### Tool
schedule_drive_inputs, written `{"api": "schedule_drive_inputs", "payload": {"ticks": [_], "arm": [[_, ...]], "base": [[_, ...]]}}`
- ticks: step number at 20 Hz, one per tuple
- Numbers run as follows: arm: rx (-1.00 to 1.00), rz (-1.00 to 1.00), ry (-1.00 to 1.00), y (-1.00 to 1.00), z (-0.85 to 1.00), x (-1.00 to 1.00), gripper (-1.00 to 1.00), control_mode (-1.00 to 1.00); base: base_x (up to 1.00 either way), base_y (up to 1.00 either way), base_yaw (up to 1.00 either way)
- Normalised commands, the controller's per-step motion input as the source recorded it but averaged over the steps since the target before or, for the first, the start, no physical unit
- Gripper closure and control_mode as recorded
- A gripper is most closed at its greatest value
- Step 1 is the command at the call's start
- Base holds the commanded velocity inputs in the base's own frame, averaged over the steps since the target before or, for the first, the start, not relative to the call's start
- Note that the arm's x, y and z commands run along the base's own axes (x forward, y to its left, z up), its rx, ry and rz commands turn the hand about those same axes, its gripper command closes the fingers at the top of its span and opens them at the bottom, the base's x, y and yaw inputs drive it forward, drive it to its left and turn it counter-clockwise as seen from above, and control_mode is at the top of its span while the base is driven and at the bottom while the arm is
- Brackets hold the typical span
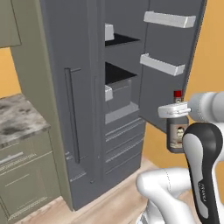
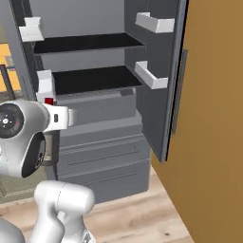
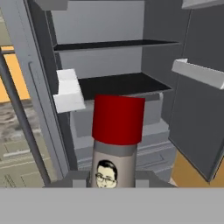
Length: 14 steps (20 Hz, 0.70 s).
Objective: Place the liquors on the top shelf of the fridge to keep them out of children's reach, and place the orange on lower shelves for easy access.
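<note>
Liquor bottle (image 1: 177,131) is clamped in the gripper (image 1: 174,110), held upright by the neck just under its red cap (image 3: 118,119), in the air in front of the open fridge (image 1: 83,87), near the open door (image 1: 168,57); hand view looks straight into the compartment over the cap; top shelf (image 2: 88,42) is bare, lower shelf (image 2: 95,78) bare too; white door bins (image 2: 151,75) hold nothing that I can see; so nothing is stowed yet; my read: first bottle is mid-transfer, needs lifting to top-shelf height and pushing in; any other liquor and the orange are yet to be fetched; task is early.
</note>
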Motion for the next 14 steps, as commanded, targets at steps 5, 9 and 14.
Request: {"api": "schedule_drive_inputs", "payload": {"ticks": [5, 9, 14], "arm": [[0.00, 0.00, 0.00, 0.00, 0.00, 0.00, 1.00, 1.00], [0.00, 0.00, 0.00, 0.00, 0.00, 0.00, 1.00, 1.00], [0.00, 0.00, 0.00, 0.00, 0.00, 0.00, 1.00, 1.00]], "base": [[0.32, -0.35, 0.37], [0.32, -0.42, 0.39], [0.29, -0.43, 0.40]]}}
